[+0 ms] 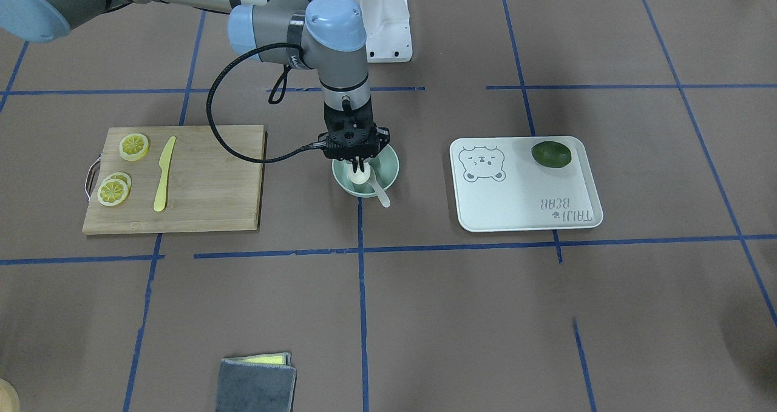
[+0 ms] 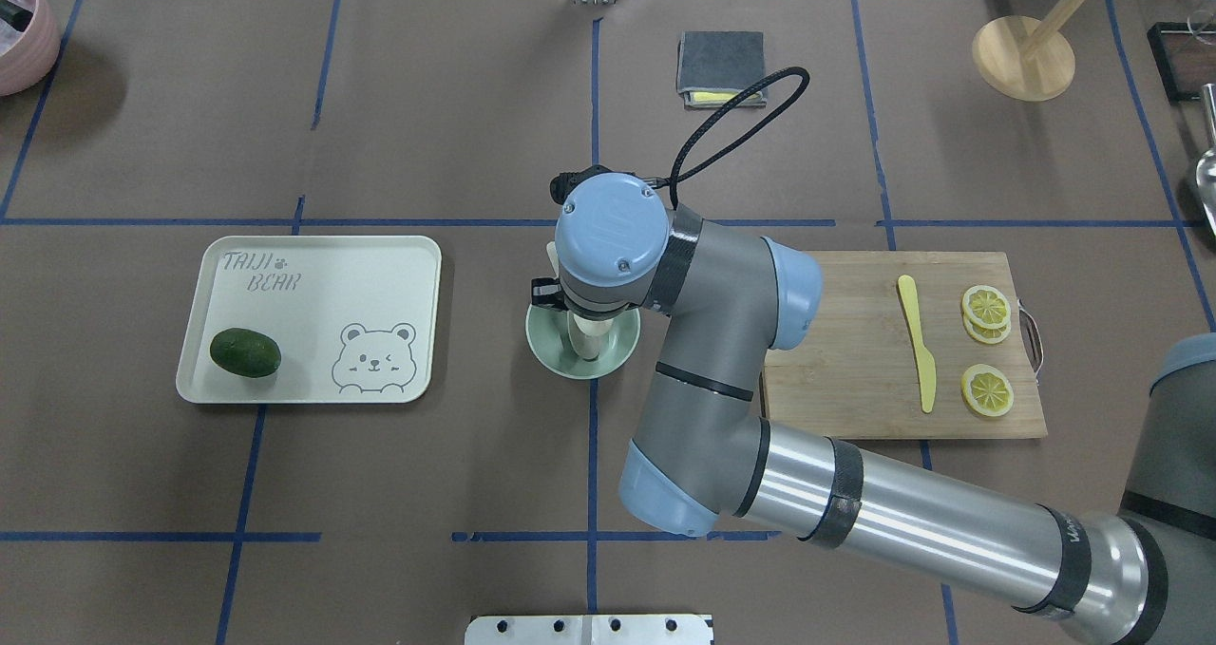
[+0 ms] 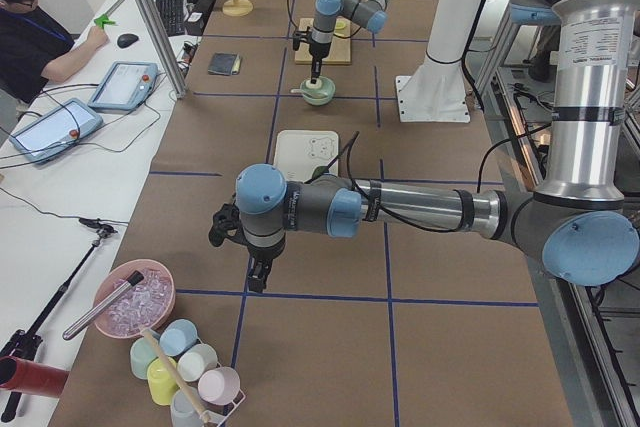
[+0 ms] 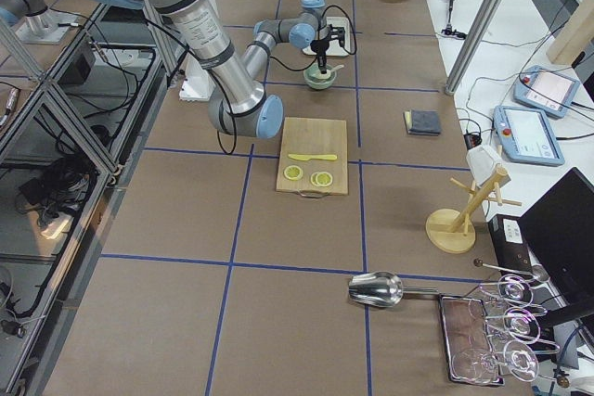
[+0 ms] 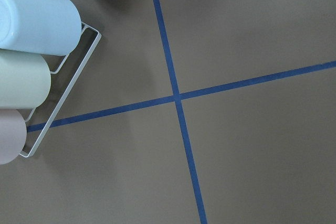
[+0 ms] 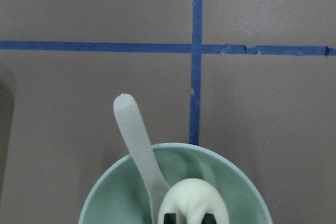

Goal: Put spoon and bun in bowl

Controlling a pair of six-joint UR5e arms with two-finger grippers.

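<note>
The pale mint-green bowl (image 1: 390, 170) stands mid-table between the board and the tray; it also shows in the overhead view (image 2: 559, 356) and the right wrist view (image 6: 113, 198). The off-white spoon (image 1: 381, 195) lies in it, handle (image 6: 135, 135) leaning out over the rim. The white bun (image 1: 360, 175) is inside the bowl. My right gripper (image 1: 359, 168) reaches straight down into the bowl, its fingers nearly shut over the bun. My left gripper (image 3: 256, 273) hangs over bare table far away; I cannot tell whether it is open or shut.
A wooden cutting board (image 1: 206, 181) holds lemon slices (image 1: 134, 146) and a yellow knife (image 1: 164, 172). A pale tray (image 1: 522, 199) holds a dark green fruit (image 1: 551, 155). A grey cloth (image 1: 258, 384) lies at the near edge. A cup rack (image 5: 31, 30) stands beside the left gripper.
</note>
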